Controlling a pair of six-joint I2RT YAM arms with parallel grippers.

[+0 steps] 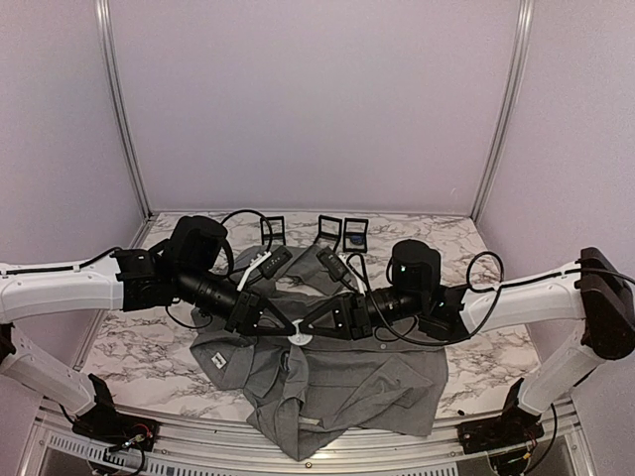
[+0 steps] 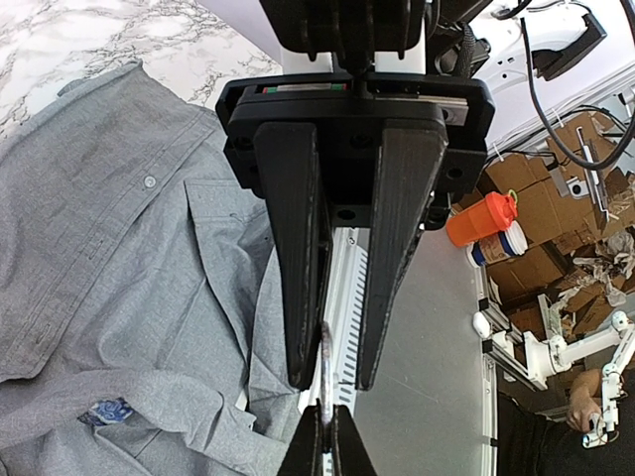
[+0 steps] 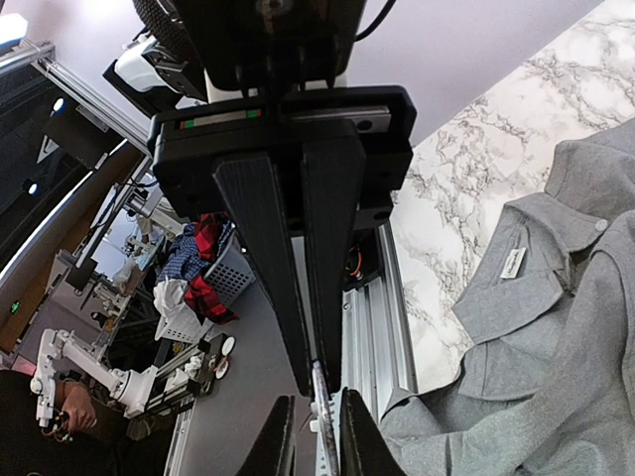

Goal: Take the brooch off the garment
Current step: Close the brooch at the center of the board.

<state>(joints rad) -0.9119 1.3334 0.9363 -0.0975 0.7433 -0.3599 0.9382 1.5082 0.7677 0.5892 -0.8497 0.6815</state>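
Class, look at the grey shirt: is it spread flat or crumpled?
Crumpled: the shirt lies bunched in overlapping folds on the marble table, not smoothed out.

No text legible in any view; white neck label (image 3: 513, 263) inside the collar of the garment (image 3: 556, 397) bears faint marks; too small to read.

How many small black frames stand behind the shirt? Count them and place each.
3 frames along the table's back edge: one left, one centre, one right beside it. The arms could hide more.
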